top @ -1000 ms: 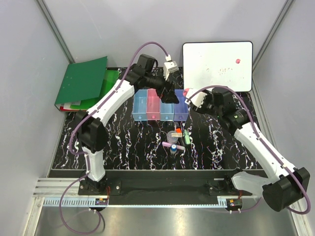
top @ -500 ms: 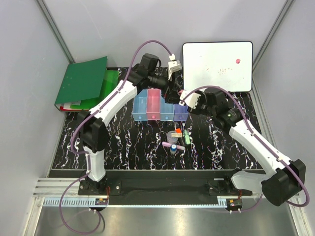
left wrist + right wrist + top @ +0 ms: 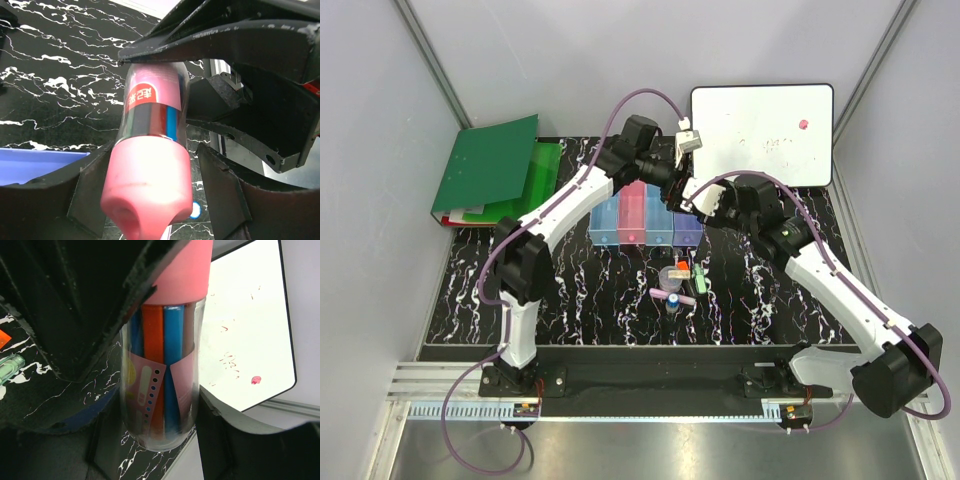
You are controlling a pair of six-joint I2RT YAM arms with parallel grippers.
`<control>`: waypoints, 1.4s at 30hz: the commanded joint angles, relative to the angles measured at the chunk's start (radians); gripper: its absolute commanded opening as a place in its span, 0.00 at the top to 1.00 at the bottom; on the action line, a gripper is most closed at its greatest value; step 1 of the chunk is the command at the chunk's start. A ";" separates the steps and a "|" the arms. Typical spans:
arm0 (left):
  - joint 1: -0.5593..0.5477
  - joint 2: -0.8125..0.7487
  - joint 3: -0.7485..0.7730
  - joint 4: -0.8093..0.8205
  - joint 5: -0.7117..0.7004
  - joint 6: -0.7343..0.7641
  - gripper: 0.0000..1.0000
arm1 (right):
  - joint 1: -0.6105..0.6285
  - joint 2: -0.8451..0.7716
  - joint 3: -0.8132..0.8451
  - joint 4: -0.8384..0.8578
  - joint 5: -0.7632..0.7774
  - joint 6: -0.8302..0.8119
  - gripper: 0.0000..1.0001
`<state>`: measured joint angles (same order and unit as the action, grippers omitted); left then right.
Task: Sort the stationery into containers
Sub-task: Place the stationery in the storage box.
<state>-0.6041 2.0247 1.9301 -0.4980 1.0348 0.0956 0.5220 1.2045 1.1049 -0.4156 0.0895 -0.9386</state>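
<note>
The clear pen tube (image 3: 150,115) has a fat pink cap and a pink label, and it's packed with orange and blue pens. It's up off the tabletop (image 3: 770,290), with the cap end between the left hand (image 3: 150,200) fingers and the clear body in the right hand (image 3: 157,425).

The bins sit side by side in a row, open tops up: light blue bin (image 3: 605,222), pink bin (image 3: 632,215), second light blue bin (image 3: 658,228), violet-blue bin (image 3: 687,232).

Just in front of them is a loose cluster: orange-capped stick (image 3: 682,264), green pen (image 3: 700,278), round clear piece (image 3: 670,275), and pink marker (image 3: 675,297) lying crosswise.
</note>
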 commanded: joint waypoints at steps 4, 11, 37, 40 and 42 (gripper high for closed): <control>0.003 -0.034 0.046 0.082 0.034 0.010 0.34 | 0.010 -0.045 0.003 0.066 0.021 0.014 1.00; 0.021 -0.063 0.038 0.084 0.034 0.013 0.36 | 0.010 -0.069 -0.036 0.066 0.026 0.018 1.00; 0.044 -0.050 0.041 0.184 0.090 -0.079 0.91 | 0.010 -0.071 -0.040 0.078 0.030 0.021 0.98; 0.044 -0.049 0.040 0.191 0.093 -0.088 1.00 | 0.010 -0.071 -0.037 0.083 0.032 0.018 0.89; 0.044 -0.052 0.035 0.193 0.091 -0.089 1.00 | 0.010 -0.072 -0.042 0.090 0.032 0.009 0.61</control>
<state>-0.5606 1.9980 1.9312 -0.3786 1.0882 0.0341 0.5228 1.1622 1.0466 -0.3904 0.1150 -0.9314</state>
